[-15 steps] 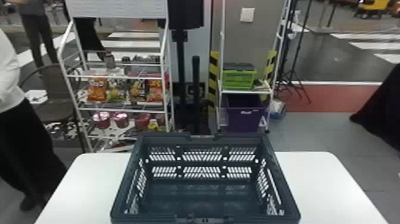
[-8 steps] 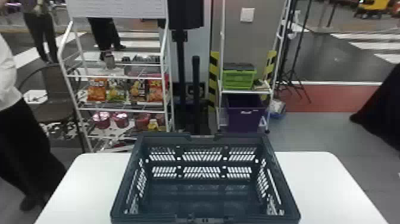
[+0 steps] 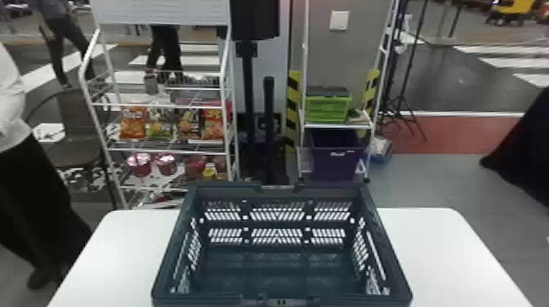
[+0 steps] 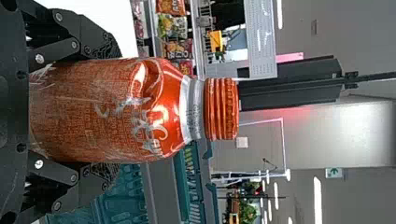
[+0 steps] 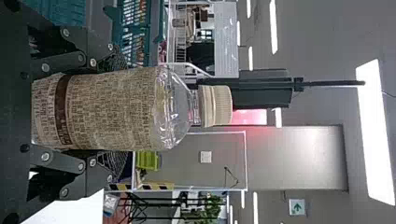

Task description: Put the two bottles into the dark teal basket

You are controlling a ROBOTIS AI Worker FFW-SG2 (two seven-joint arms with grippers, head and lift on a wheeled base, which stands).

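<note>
The dark teal basket [image 3: 282, 277] stands on the white table with nothing inside it. In the left wrist view, my left gripper [image 4: 100, 112] is shut on an orange bottle [image 4: 121, 112] with an orange cap, and part of the basket [image 4: 123, 191] lies behind it. My right gripper [image 5: 105, 112], in the right wrist view, is shut on a clear bottle [image 5: 112, 109] with a beige printed label and a cream cap. Behind that bottle the basket's edge [image 5: 137, 28] is visible. Both bottles are upright.
The white table [image 3: 445, 261] extends to both sides of the basket. Beyond it stand a snack rack [image 3: 163, 149] and a shelf with a green crate [image 3: 326, 108] and a purple bin [image 3: 337, 161]. A person stands beyond the table's left side.
In the head view the basket and table stay as they were; only people walking in the background have shifted.
</note>
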